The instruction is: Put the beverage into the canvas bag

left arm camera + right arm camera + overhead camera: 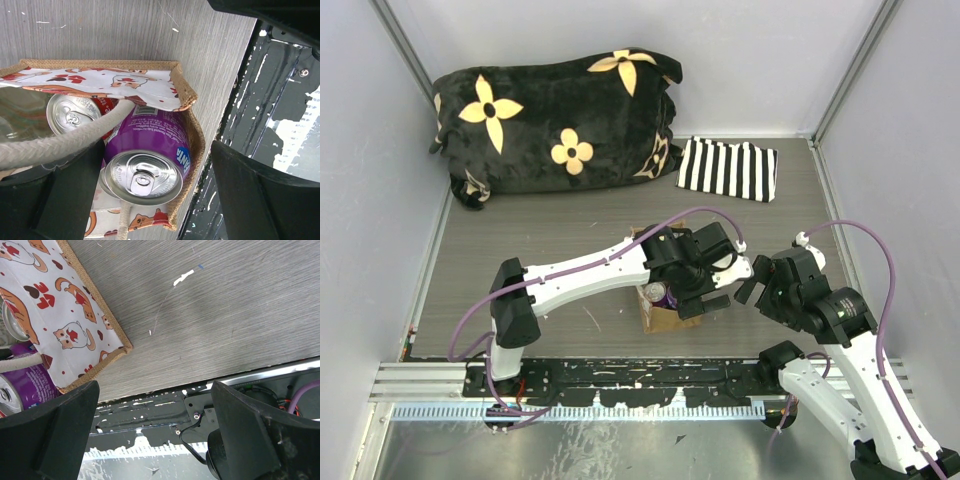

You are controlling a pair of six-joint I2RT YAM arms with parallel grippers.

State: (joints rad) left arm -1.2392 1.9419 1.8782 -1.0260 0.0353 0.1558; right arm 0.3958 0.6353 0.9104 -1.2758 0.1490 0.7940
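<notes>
The canvas bag (665, 318) stands near the table's front edge with its mouth open, showing a cat-print lining (115, 82) and a tan rim (187, 95). A purple beverage can (150, 145) rests inside it against the wall, beside a red can (75, 115) with a silver top. A cream handle (60, 142) crosses the opening. My left gripper (155, 197) hovers over the bag, open, with its fingers (250, 195) wide on either side of the purple can and not touching it. My right gripper (155, 430) is open and holds nothing, just right of the bag over the table top.
A black plush pillow with yellow flowers (555, 110) lies at the back left. A black-and-white striped cloth (728, 170) lies at the back right. The black mounting rail (620, 380) runs along the front, close to the bag.
</notes>
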